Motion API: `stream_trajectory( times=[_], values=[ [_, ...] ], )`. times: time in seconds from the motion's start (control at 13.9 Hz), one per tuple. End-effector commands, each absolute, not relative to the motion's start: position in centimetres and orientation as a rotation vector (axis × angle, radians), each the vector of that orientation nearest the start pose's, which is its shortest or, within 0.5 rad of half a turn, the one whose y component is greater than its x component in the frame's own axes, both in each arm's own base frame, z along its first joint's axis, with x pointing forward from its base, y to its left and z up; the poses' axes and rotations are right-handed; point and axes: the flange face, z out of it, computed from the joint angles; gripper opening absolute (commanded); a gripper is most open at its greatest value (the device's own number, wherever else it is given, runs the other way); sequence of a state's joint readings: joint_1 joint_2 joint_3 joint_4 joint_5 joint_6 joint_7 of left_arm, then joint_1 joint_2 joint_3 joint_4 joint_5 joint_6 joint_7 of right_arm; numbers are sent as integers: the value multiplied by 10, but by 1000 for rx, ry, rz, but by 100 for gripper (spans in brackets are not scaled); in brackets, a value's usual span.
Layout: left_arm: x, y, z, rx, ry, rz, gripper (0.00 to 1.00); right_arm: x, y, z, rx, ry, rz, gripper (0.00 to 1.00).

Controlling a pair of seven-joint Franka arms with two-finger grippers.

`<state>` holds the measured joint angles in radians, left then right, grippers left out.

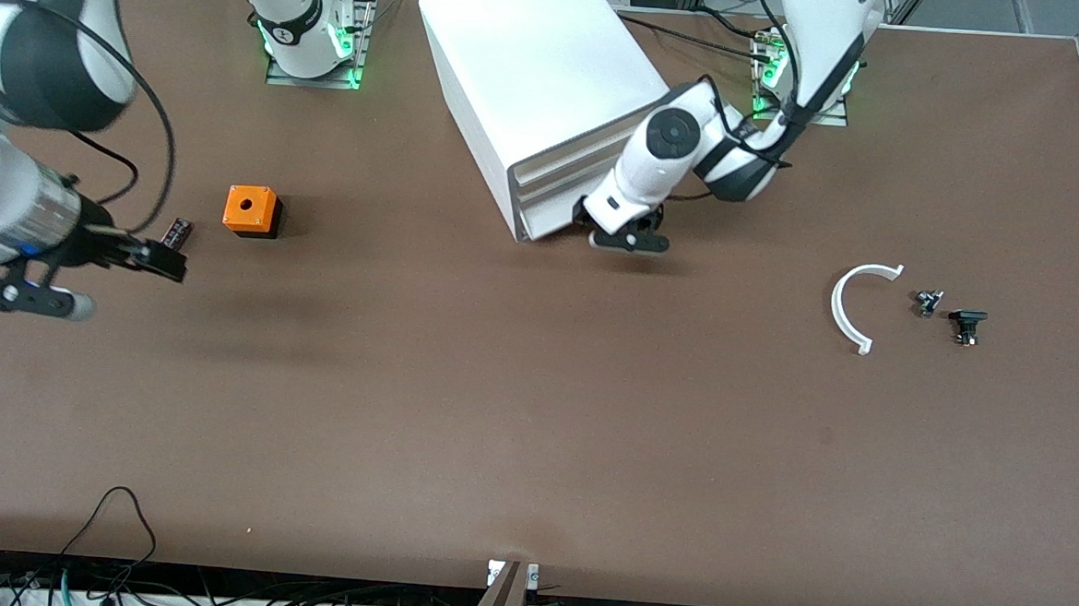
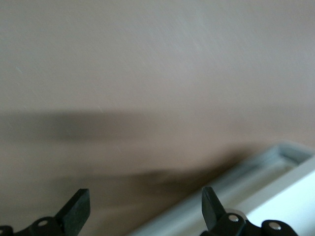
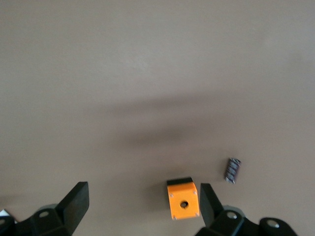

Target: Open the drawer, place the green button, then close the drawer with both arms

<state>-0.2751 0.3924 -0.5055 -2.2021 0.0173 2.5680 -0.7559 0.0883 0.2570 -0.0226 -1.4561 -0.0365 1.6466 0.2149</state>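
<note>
The white cabinet (image 1: 533, 72) stands near the robots' bases. The drawer (image 1: 548, 222) at its bottom is shut. Its pale edge also shows in the left wrist view (image 2: 275, 169). My left gripper (image 1: 630, 241) is open and empty, low in front of the drawer at the corner toward the left arm's end; in its wrist view (image 2: 145, 209) the jaws stand wide apart. A tiny black-bodied piece, likely the button (image 1: 966, 323), lies toward the left arm's end. My right gripper (image 1: 161, 261) is open and empty over the table by the small black-and-red block; its wrist view (image 3: 142, 204) shows wide jaws.
An orange cube with a hole (image 1: 251, 209) and a small black-and-red block (image 1: 177, 231) lie toward the right arm's end; both show in the right wrist view (image 3: 183, 200), (image 3: 232, 169). A white curved strip (image 1: 846, 305) and a small metal part (image 1: 927, 302) lie beside the button.
</note>
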Motion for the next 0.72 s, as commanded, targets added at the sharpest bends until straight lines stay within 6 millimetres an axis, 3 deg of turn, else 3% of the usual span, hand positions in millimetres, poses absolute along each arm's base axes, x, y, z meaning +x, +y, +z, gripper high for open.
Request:
stream_trajectory(
  times=[0.0, 0.14, 0.29, 0.36, 0.57, 0.65],
  values=[
    [371, -401, 235, -3244, 101, 195, 100, 608, 14, 550, -3184, 287, 156, 100],
    [369, -402, 236, -3240, 107, 202, 100, 603, 7, 554, -3191, 190, 160, 100],
    [384, -393, 244, -3249, 81, 160, 100, 598, 4, 554, -3199, 76, 158, 100],
    [414, -370, 260, -3267, -23, 93, 100, 590, -2, 555, -3203, 47, 153, 100],
    [519, -267, 341, -3283, -416, -211, 100, 572, -6, 553, -3203, 27, 141, 100],
    [533, -243, 363, -3268, -428, -286, 100, 564, -6, 553, -3202, 25, 119, 100]
  ],
)
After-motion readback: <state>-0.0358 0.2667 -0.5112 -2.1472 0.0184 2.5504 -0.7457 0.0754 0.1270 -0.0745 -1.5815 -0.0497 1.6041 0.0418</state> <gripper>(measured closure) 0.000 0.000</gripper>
